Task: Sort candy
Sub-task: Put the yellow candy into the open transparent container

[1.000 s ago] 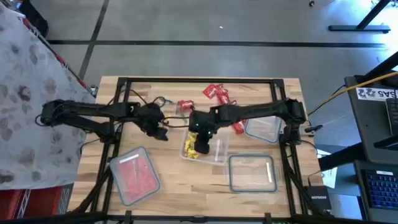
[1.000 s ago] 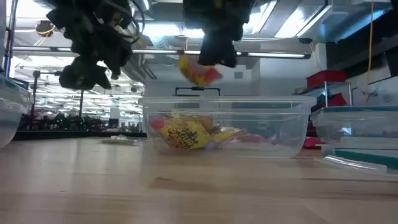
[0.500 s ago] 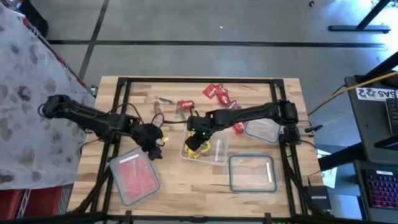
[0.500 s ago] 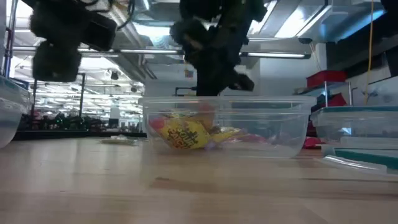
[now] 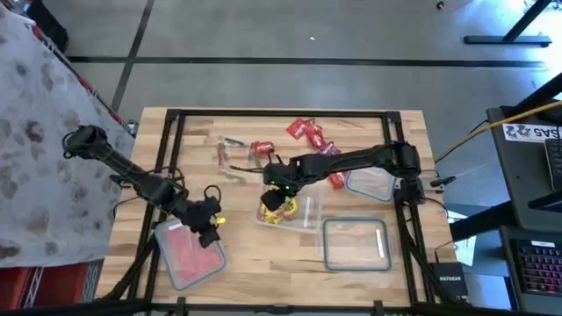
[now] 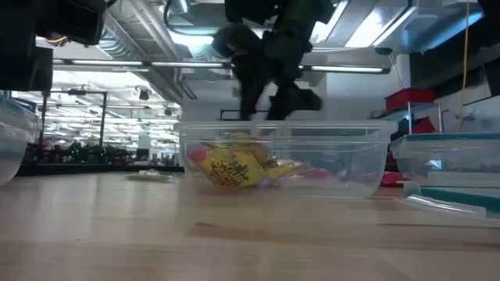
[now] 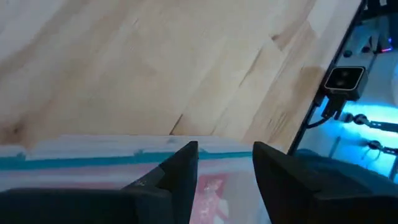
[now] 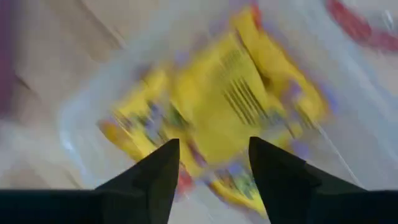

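Both grippers over containers (fingers spread, empty).
Right gripper (image 5: 279,189) hovers above yellow candy (image 5: 277,209); left gripper (image 5: 209,226) over the red-filled container (image 5: 190,248).

Yellow candy (image 5: 277,209) in clear tub (image 5: 307,216); red candy (image 5: 304,131) loose on pale wood surface (image 5: 263,254).

On the table (image 5: 351,132), a tub (image 5: 294,211) sits at centre with candy (image 5: 274,209) in it. A second tub (image 5: 189,248) sits front left, a lid (image 5: 356,244) front right and a third tub right (image 5: 373,182). Loose candy (image 5: 303,132) lies behind the centre tub.
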You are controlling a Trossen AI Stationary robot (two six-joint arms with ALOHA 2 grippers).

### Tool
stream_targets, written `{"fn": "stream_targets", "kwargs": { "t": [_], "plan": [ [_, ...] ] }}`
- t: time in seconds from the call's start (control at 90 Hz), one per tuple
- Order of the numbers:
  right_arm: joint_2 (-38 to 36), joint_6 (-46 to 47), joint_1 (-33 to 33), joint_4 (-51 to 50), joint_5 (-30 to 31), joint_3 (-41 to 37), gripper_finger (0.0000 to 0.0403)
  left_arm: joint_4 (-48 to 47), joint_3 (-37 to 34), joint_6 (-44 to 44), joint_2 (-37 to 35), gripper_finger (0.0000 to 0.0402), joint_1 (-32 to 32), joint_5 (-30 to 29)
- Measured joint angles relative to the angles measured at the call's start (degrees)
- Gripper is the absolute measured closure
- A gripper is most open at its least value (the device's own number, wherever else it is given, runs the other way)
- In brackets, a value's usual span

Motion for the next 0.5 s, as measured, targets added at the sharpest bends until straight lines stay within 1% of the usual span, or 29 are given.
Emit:
{"fn": "stream_targets", "kwargs": {
  "t": [0.067,0.133,0.256,0.367,0.444,0.5],
  "plan": [
    [0.53,0.39,0.44,-2.39,0.28,-0.77,0.0253,-0.04,0.0,-1.54,0.0,0.0265,-0.19,-1.58],
    [1.19,0.49,0.83,-2.07,0.25,-1.47,0.0279,-0.02,0.0,-1.87,0.0,0.0265,-0.07,-4.2],
    [1.99,0.46,1.01,3.81,0.62,-1.45,0.0326,0.04,0.0,-3.29,0.0,0.0265,1.82,-8.35],
    [2.08,0.44,0.57,9.12,1.46,-1.41,0.0362,0.35,0.0,-4.93,0.0,0.0265,4.76,-8.19],
    [2.13,0.15,-0.1,9.41,1.42,-1.39,0.0381,0.59,0.0,-6.06,0.0,0.0265,6.3,-7.18],
    [2.14,-0.1,-0.49,7.75,0.11,-1.01,0.0392,0.79,0.0,-6.39,0.0,0.0265,7.01,-6.57]
  ]
}}
